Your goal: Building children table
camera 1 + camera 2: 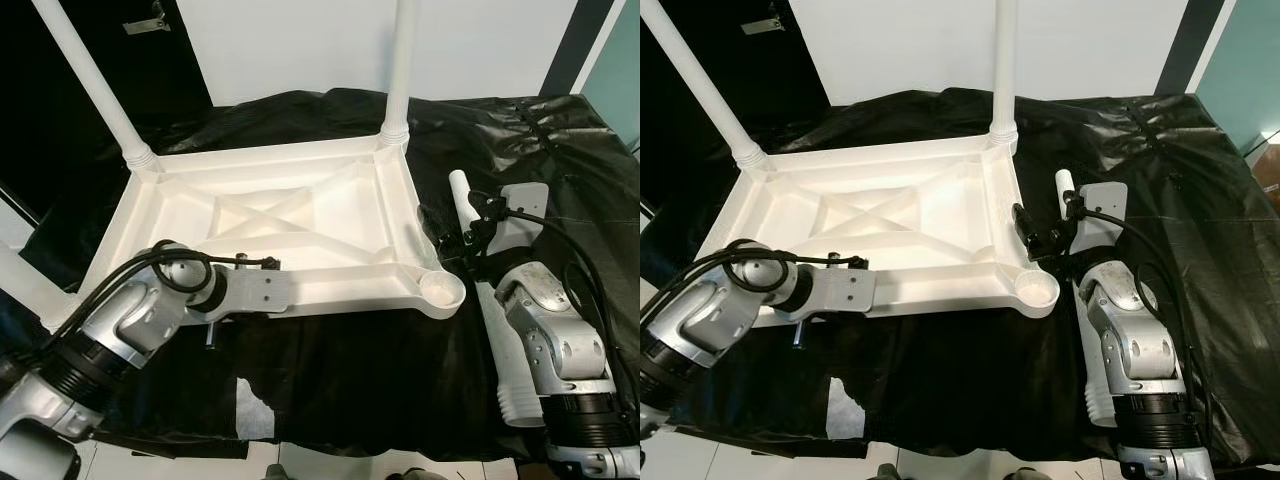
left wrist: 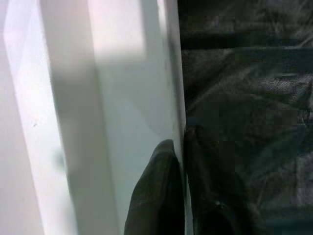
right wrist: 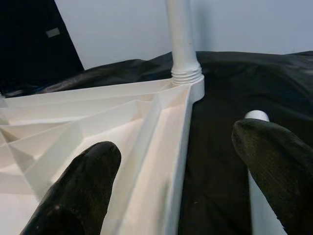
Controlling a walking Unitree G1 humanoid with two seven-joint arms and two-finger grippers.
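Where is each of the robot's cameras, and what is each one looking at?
Left eye view: on the head, looking down at the upturned white tabletop on black sheeting; both silver arms show.
Right eye view: beside it, same scene, with the empty leg socket at the near corner.
Left wrist view: on the left arm, close against the tabletop's edge; both of its black fingers show.
Right wrist view: on the right arm, looking along the tabletop's side to a screwed-in leg; two spread fingers show.
Shared: the tabletop.

I see the upturned white tabletop on black sheeting; three legs stand screwed in; my right gripper sits beside its empty corner socket.
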